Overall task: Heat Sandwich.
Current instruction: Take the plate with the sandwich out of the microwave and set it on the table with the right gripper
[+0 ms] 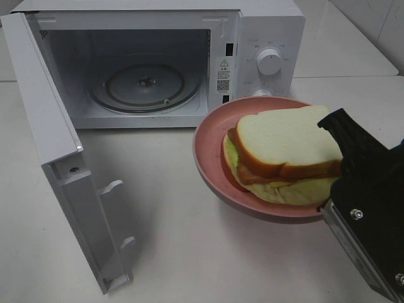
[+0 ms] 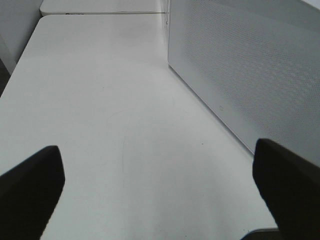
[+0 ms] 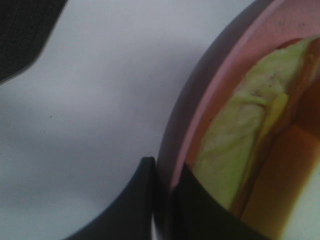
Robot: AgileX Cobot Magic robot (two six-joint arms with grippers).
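The right gripper (image 3: 162, 200) pinches the plate (image 1: 211, 170) rim at lower right; keep it level so the sandwich (image 1: 287, 151) stays put entering the microwave (image 1: 265, 31). The left gripper (image 2: 160, 185) is spread, idle.

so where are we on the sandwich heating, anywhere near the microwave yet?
Done: the microwave door stands open, turntable bare. In hand: the right claw is clamped on the rim of the pink plate carrying the sandwich, and the plate looks tipped just in front of the opening. The left claw is open and idle beside the microwave. Left: plate in, door shut, dial set.
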